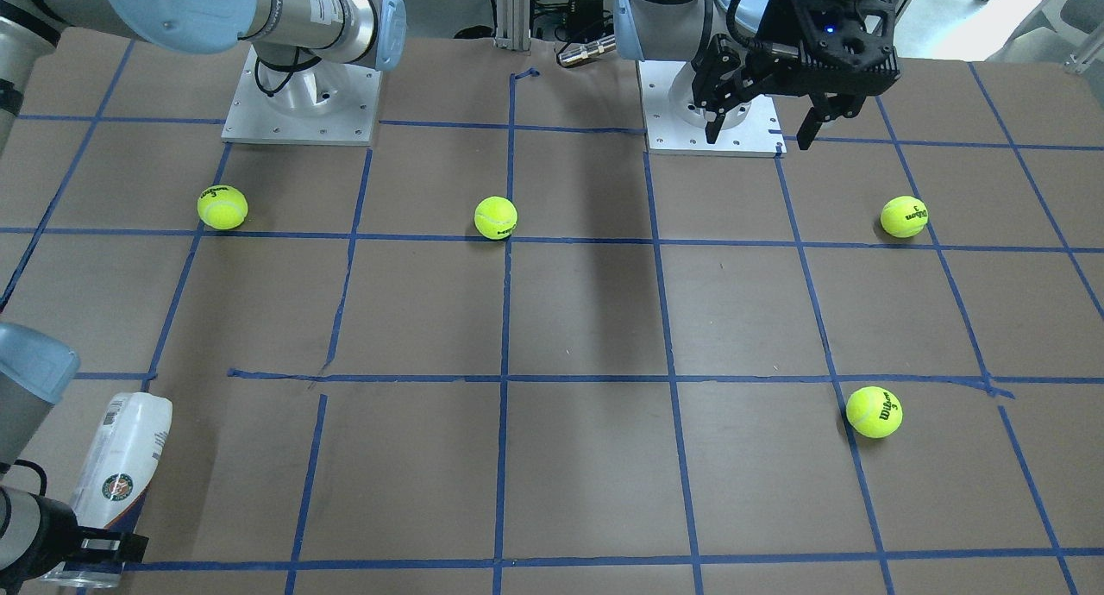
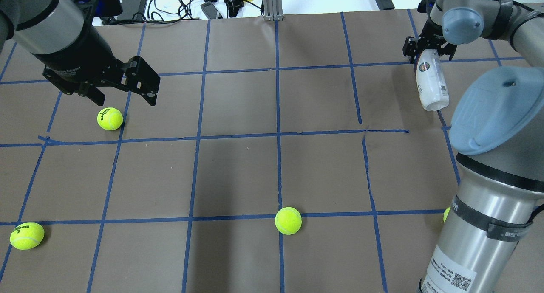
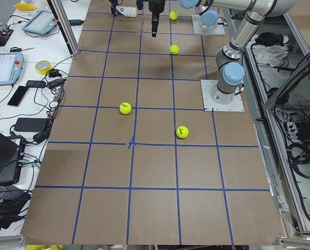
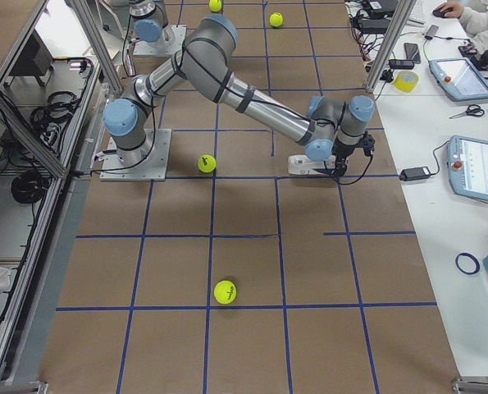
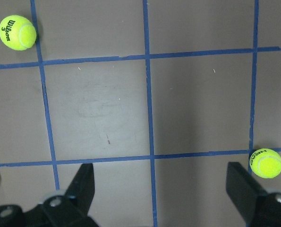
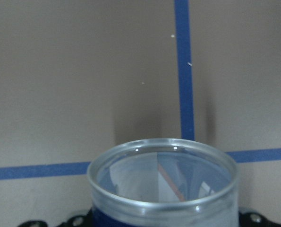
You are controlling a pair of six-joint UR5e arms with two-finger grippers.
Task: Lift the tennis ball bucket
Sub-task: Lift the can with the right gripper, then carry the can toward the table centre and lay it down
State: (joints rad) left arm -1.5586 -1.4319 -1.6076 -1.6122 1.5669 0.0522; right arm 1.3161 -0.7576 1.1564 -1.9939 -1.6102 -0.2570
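Observation:
The tennis ball bucket (image 2: 432,85) is a slim clear tube with a white label. It sits at the table's far right, tilted, with its free end low over the table. It also shows in the front view (image 1: 121,461) and in the right side view (image 4: 303,165). My right gripper (image 2: 429,52) is shut on its navy-banded end. The tube's clear rim (image 6: 161,172) fills the bottom of the right wrist view. I cannot tell whether the tube is off the table. My left gripper (image 2: 123,95) is open and empty, hanging above a tennis ball (image 2: 109,118) at the far left.
Loose tennis balls lie on the brown, blue-taped table (image 2: 238,178): one at near left (image 2: 26,235), one at near centre (image 2: 288,220), one half hidden behind my right arm (image 2: 446,214). Cables and tape rolls lie beyond the far edge.

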